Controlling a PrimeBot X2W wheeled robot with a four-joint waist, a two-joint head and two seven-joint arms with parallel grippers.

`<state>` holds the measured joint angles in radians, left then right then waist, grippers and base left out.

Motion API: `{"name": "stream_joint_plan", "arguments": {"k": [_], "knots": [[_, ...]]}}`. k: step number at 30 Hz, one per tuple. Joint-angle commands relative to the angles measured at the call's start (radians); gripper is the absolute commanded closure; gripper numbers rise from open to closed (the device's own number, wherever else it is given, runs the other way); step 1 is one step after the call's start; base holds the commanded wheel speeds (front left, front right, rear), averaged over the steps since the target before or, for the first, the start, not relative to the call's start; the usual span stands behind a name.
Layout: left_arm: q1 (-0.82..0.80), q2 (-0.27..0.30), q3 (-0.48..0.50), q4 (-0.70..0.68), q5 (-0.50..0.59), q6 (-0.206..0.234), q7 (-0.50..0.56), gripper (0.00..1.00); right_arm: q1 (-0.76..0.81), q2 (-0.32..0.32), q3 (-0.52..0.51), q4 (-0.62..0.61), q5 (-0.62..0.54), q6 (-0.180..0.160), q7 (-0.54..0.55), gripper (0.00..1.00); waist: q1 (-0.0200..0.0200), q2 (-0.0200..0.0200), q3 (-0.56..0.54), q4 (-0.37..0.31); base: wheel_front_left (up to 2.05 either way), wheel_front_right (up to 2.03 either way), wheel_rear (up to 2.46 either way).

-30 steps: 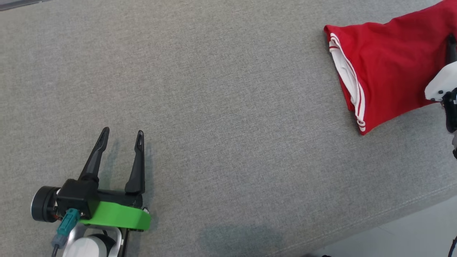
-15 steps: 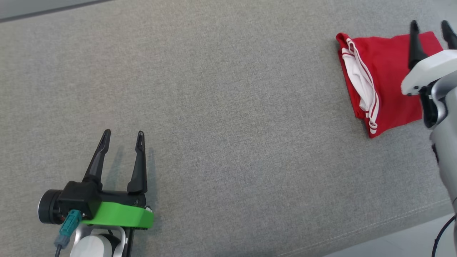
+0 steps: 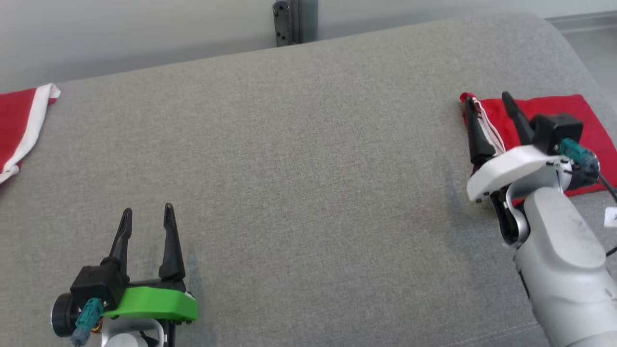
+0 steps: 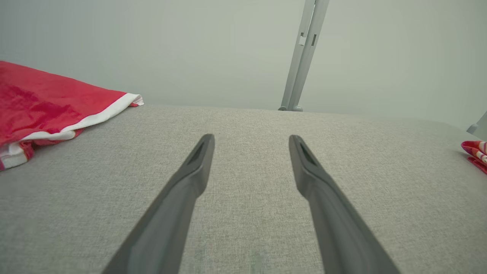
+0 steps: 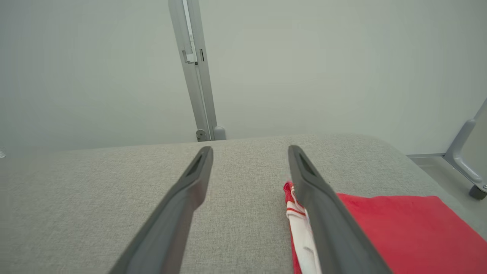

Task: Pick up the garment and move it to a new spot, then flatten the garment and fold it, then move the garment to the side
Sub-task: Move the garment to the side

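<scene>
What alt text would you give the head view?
A folded red garment lies at the right of a grey cushion, with the open right gripper over its left edge. The open left gripper sits at lower left above bare cushion, and another red cloth with white trim shows at the far left edge.

Grey fabric surface (image 3: 308, 168): folded garment (image 3: 564, 103) right, red-white cloth (image 3: 19, 115) left edge.
</scene>
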<state>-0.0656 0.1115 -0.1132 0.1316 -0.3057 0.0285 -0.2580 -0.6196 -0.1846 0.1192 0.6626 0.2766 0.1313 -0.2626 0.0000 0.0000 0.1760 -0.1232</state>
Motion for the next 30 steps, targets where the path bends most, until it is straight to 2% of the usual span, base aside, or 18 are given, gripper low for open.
{"name": "stream_joint_plan", "arguments": {"k": [1, 8, 16, 22, 30], "knots": [[0.023, -0.006, 0.01, 0.014, -0.002, 0.009, -0.008, 0.0, 0.05, 0.025, -0.007, -0.028, -0.007, -0.001, -0.003, 0.0, 0.0, 0.0, -0.082, 0.065, 0.0, 0.0, 0.0], [0.082, -0.028, 0.042, 0.027, 0.006, 0.016, -0.007, 0.0, 0.269, 0.1, -0.042, -0.194, -0.057, -0.001, -0.003, 0.0, 0.0, 0.0, -0.134, 0.124, 0.0, 0.0, 0.0], [0.139, -0.041, 0.055, 0.012, 0.038, 0.003, -0.007, 0.0, 0.477, 0.13, -0.081, -0.367, -0.096, -0.001, 0.017, 0.0, 0.0, 0.0, -0.153, 0.155, 0.0, 0.0, 0.0], [0.14, -0.049, 0.06, 0.01, 0.048, -0.009, -0.007, 0.0, 0.545, 0.133, -0.063, -0.456, -0.071, -0.001, 0.058, 0.0, 0.0, 0.0, -0.149, 0.141, 0.0, 0.0, 0.0], [0.131, -0.054, 0.059, 0.011, 0.055, -0.016, -0.007, 0.0, 0.555, 0.133, -0.062, -0.477, -0.064, -0.001, 0.072, 0.0, 0.0, 0.0, -0.144, 0.133, 0.0, 0.0, 0.0]]}}
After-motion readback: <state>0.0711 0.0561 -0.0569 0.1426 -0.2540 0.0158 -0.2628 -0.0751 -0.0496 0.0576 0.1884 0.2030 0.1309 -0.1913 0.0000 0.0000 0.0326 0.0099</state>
